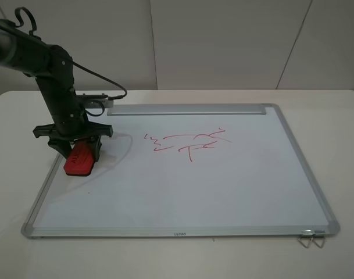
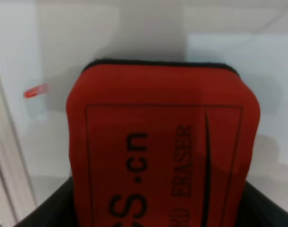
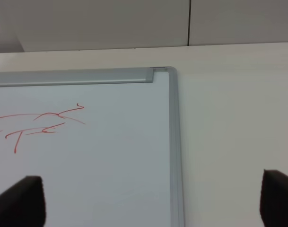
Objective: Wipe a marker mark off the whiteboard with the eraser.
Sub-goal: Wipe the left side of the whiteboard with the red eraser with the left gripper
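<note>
high view over whiteboard [image 1: 223, 186], left wrist close on eraser [image 2: 162, 151], right wrist shares mark [image 3: 39, 115]

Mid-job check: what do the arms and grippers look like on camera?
The left arm is matt black with rounded joints; a thin black cable loops from it to a small grey box at the wrist. The left gripper is black, with a wide crossbar. Of the right gripper only two black fingertips show. No markings visible.

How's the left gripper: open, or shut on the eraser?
Shut on the eraser: the left gripper clamps the red block between its black fingers, near the whiteboard's left edge.
</note>
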{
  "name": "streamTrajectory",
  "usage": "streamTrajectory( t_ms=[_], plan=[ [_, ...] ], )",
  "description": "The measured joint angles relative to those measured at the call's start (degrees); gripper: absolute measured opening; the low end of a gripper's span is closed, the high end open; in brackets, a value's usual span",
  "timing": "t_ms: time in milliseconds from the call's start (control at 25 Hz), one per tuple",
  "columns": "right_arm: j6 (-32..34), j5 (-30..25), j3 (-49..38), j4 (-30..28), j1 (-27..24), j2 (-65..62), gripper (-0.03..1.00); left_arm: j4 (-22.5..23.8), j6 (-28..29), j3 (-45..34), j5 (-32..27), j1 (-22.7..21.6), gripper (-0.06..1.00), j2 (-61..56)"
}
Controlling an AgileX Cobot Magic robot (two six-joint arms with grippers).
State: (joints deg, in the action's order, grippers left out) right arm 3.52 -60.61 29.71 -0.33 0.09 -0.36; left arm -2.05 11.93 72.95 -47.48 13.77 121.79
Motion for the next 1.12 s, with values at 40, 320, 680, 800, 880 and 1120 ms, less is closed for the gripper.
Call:
streamTrajectory(
  t_ms=[40,320,680,800,880,1120],
  plan=[
    [0.0,0.0,0.0,0.0,0.0,0.0,0.83,0.1,0.2,-0.6,0.1,-0.7,0.58,-0.4],
    [0.0,0.0,0.0,0.0,0.0,0.0,0.83,1.6,1.3,-1.3,-0.9,-2.1,0.58,-0.9],
    [0.0,0.0,0.0,0.3,0.0,0.0,0.83,2.1,1.2,0.0,-0.6,-3.4,0.58,-0.4],
    [0.0,0.0,0.0,0.3,0.0,0.0,0.83,3.0,0.5,3.5,-0.7,-4.1,0.58,1.3],
    [0.0,0.0,0.0,0.0,0.0,0.0,0.83,3.0,-0.1,6.3,-0.7,-4.3,0.58,2.6],
    [0.0,0.0,0.0,0.3,0.0,0.0,0.83,3.0,-0.5,13.7,-2.4,-4.4,0.58,6.3]
  ],
)
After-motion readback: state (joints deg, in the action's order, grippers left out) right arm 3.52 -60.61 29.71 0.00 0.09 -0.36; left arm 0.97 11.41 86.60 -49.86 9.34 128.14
